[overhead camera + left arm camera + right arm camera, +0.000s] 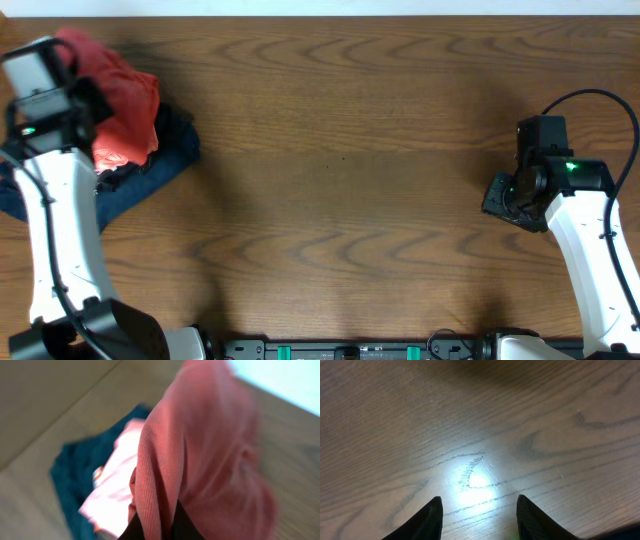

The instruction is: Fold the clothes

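The orange-red T-shirt (125,85) is bunched at the table's far left, on top of other garments. Its chest print and tag are hidden. In the left wrist view a ribbed fold of the T-shirt (200,450) rises from between my left fingers. My left gripper (160,527) is shut on that fold, and in the overhead view it (85,105) is at the shirt's left side. My right gripper (479,510) is open and empty, just above bare wood at the table's right side (505,200).
A paler salmon-pink folded garment (117,485) lies under the T-shirt and shows in the left wrist view. A dark navy garment (160,170) spreads beneath both and also shows in the left wrist view (72,467). The wooden table (350,170) stretches between the arms.
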### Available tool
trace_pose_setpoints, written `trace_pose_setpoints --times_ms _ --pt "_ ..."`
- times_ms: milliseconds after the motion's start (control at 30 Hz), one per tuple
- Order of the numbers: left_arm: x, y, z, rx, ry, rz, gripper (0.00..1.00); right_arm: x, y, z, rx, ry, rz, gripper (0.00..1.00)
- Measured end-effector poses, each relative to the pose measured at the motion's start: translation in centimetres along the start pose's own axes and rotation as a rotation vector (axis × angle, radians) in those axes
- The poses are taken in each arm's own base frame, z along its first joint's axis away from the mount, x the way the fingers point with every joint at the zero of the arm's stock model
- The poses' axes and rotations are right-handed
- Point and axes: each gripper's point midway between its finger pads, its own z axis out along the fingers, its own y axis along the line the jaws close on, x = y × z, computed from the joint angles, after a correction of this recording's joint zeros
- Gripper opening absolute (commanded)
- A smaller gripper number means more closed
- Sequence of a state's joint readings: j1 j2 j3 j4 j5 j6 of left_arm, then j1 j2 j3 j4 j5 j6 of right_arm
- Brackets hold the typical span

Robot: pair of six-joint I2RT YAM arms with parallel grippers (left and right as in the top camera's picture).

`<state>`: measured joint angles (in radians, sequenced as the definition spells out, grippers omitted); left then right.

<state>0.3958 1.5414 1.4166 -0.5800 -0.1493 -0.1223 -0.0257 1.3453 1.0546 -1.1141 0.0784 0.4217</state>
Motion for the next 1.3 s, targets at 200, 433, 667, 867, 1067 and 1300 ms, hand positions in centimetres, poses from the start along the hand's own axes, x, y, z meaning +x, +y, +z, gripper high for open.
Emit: trace_pose_setpoints --times_ms 200,433,667,867,1067,1300 --pt "3.0 4.0 2.8 -0.094 0.134 -0.148 0.76 0.0 0.0 0.0 0.0 0.001 -0.01 0.47" --pt "2.8 5.2 2.9 -0.118 0.127 -0.243 0.98 -0.1 0.1 0.0 -0.003 -0.002 -0.025 0.57" --pt "0.6 0.9 -0.5 0.102 0.056 -0.244 0.98 -3.6 3.3 -0.5 -0.152 -0.144 -0.098 0.74" --pt "4.5 -8.1 -4.9 0.34 0.17 -0.016 0.98 -6.2 7.3 -2.2 -0.346 -0.274 -0.266 0.99" --pt "16.2 -9.8 -9.4 0.345 0.6 0.246 0.98 -3.9 7.1 -1.8 -0.369 -0.185 -0.326 0.99" --pt "19.6 -7.5 -12.6 0.311 0.723 0.297 0.98 -2.2 4.0 -4.4 -0.342 -0.191 -0.251 0.99"
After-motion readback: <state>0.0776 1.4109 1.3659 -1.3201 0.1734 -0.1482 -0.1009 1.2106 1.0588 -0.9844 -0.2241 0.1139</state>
